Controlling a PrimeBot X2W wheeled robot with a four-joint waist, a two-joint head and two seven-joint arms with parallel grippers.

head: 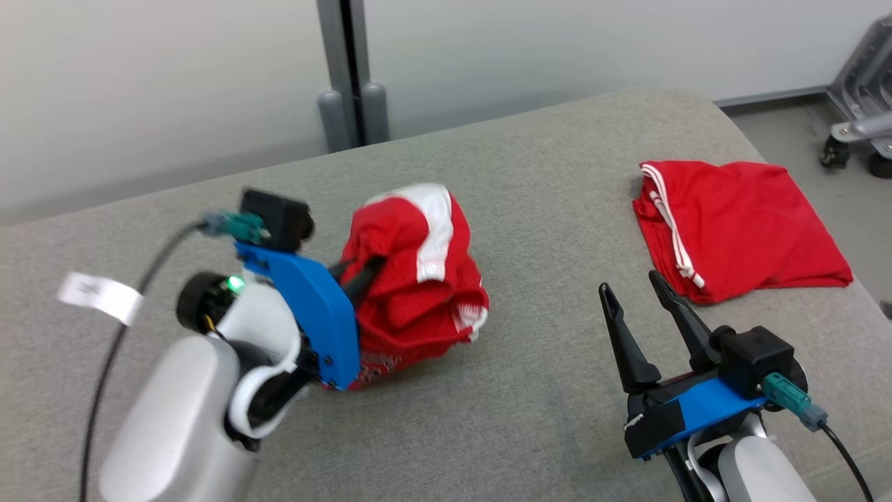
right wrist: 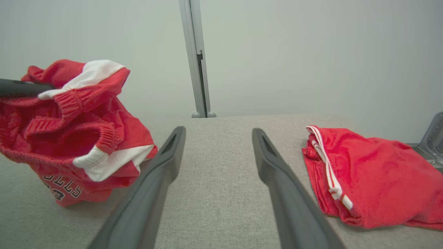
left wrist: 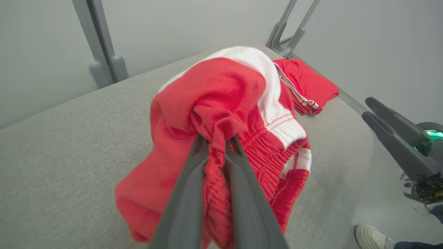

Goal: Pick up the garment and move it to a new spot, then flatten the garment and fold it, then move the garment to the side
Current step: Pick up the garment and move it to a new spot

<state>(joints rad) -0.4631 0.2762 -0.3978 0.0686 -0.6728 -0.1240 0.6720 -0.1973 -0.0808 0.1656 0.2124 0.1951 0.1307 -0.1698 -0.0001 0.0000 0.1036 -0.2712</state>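
Note:
The garment is a bunched red piece with white panels and an elastic waistband, left of the table's middle. My left gripper is shut on a fold of it near the top. In the left wrist view the fingers of my left gripper pinch red cloth of the garment. The right wrist view shows the garment held up at the top, its lower edge with dark lettering resting on the table. My right gripper stands open and holds nothing, to the right of the garment; its fingers frame bare table.
A second red garment with white stripes lies folded at the right of the grey fabric table, close to its edge. A grey post stands behind the table, a wheeled metal stand at far right. A person's shoe is on the floor.

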